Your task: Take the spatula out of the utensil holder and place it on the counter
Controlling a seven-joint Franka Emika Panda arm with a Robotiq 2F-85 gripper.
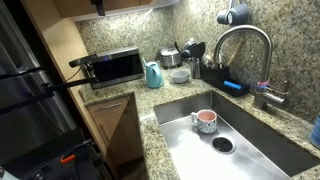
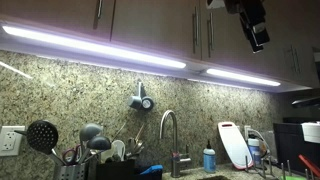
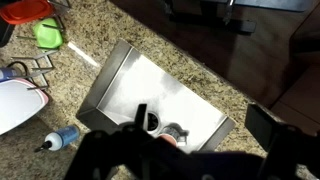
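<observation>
The utensil holder (image 1: 191, 70) is a silver upright cylinder on the granite counter (image 1: 120, 95), behind the sink's far left corner, next to the teal jug (image 1: 153, 74). Several utensils stick up from it, most with dark heads. A pale flat head that may be the spatula (image 2: 118, 150) shows among them in an exterior view; in the other views I cannot make it out. My gripper (image 2: 255, 33) hangs high above the sink, near the cabinets, and also shows in another exterior view (image 1: 236, 15). In the wrist view its fingers (image 3: 203, 112) are spread apart and empty.
A steel sink (image 1: 250, 135) holds a pink mug (image 1: 205, 121). A tall faucet (image 1: 240, 45), a black sink caddy (image 1: 220, 78), a steel pot (image 1: 170, 57) and a toaster oven (image 1: 113, 67) line the back. A white cutting board (image 2: 228, 145) and soap bottle (image 2: 208, 158) stand by the wall.
</observation>
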